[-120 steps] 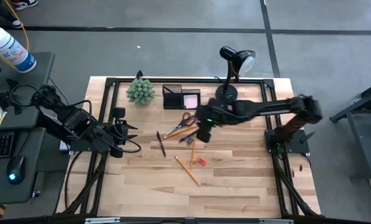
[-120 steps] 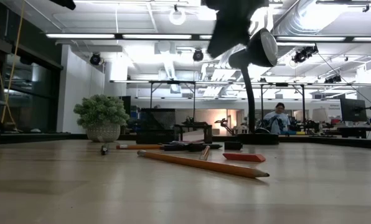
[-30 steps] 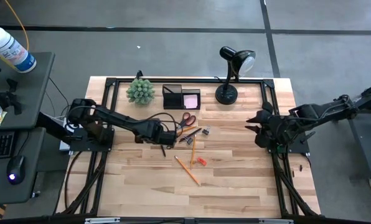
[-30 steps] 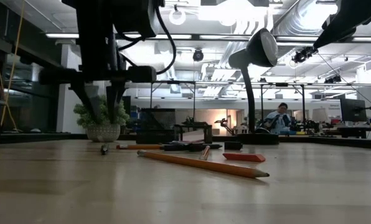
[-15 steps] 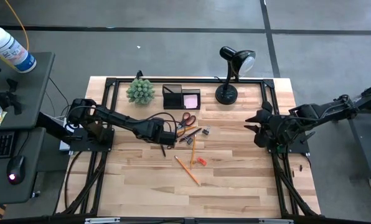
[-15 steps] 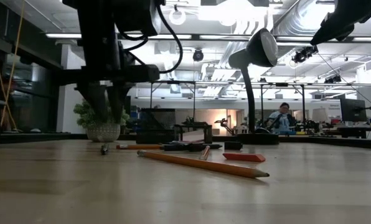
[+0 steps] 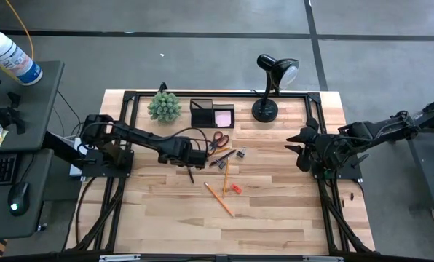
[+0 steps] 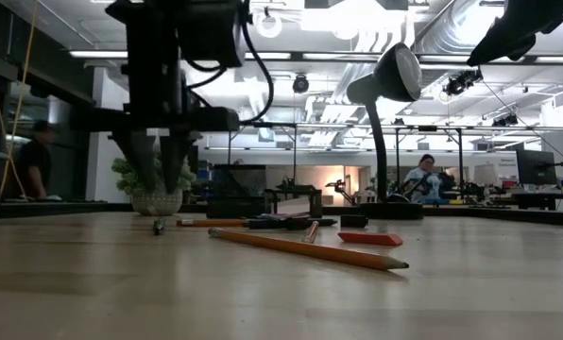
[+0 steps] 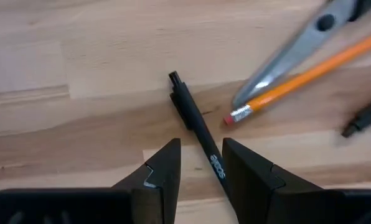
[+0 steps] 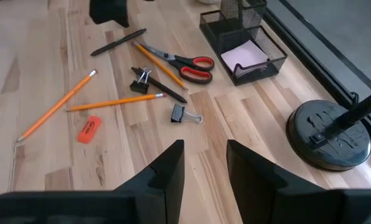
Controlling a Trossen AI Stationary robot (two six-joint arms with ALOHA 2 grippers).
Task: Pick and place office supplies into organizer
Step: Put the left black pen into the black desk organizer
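Observation:
My left gripper hangs open, pointing down, just above the black pen. In the left wrist view its two fingers stand on either side of the pen without touching it, and the low view shows the fingertips clear of the wood. Red-handled scissors, two pencils, a red eraser and dark clips lie flat mid-table. The black organizer stands at the far edge with a pink pad inside. My right gripper waits open at the table's right.
A green spiky plant stands left of the organizer and a black desk lamp right of it. A third pencil's eraser end and the scissors' blade lie close beside the pen. Bare wood spreads toward the near edge.
My left gripper has sunk far down toward the black pen, still open. The pen and the other supplies have stayed where they were.

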